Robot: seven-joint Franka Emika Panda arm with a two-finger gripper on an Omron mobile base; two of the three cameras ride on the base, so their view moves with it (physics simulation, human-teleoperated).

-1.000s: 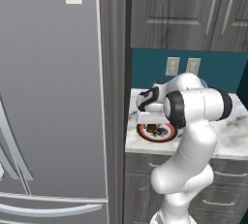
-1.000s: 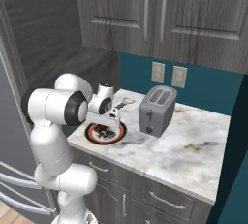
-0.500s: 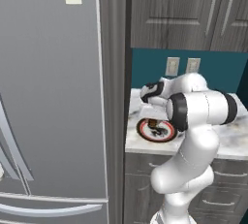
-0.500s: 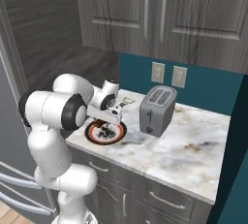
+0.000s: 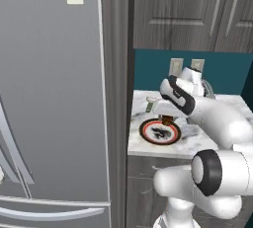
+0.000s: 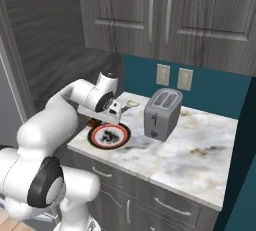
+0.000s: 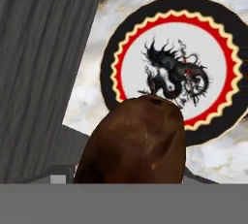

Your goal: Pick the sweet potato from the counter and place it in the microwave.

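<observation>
The sweet potato [image 7: 133,140] is held, apparently clamped between the partly closed fingers, just above the dragon-patterned plate [image 7: 225,29] near the worktop [image 6: 200,150] left edge, and could be dropped in transit if that narrow grip is off-centre.

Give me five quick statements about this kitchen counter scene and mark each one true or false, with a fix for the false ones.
1. The sweet potato sits close in front of the hand camera, above the counter. True.
2. The plate carries a black dragon design inside a red ring. True.
3. The toaster stands on the plate. False: it stands on the counter beside the plate, apart from it.
4. The plate lies on the floor. False: it lies on the marble counter.
5. Two wall outlets sit on the teal wall behind the toaster. True.
</observation>
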